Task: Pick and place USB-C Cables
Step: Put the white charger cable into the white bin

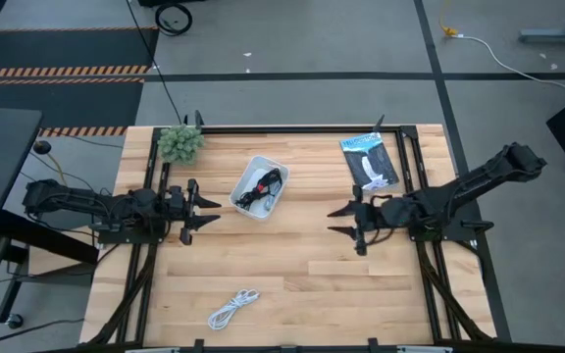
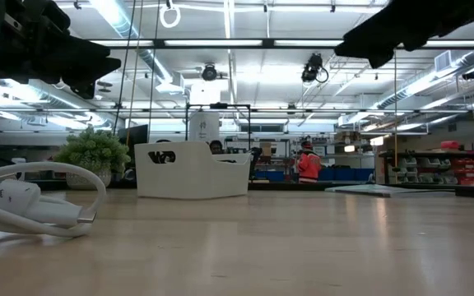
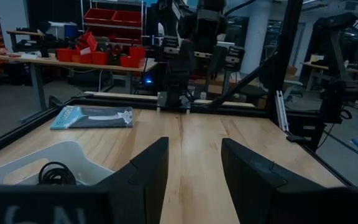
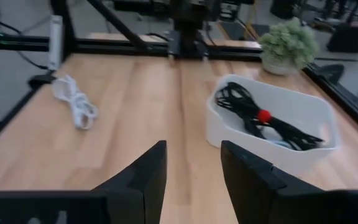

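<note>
The white tray (image 1: 275, 172) sits at the table's middle-far part and holds two cables, one light grey and one black with a red band (image 4: 264, 116). The white coiled cable (image 1: 233, 308) lies on the table near its near edge, also in the right wrist view as the white cable (image 4: 74, 102) and close up in the low view (image 2: 31, 201). My left gripper (image 1: 207, 209) is open, above the table just left of the tray. My right gripper (image 1: 342, 222) is open, over the table right of centre. Neither touches anything.
A small green plant (image 1: 179, 143) stands at the far left corner. A blue-and-white flat packet (image 1: 369, 160) lies at the far right. Black frame rails (image 1: 420, 186) run along both sides. Bare wood (image 1: 292, 265) spreads between the grippers and the white cable.
</note>
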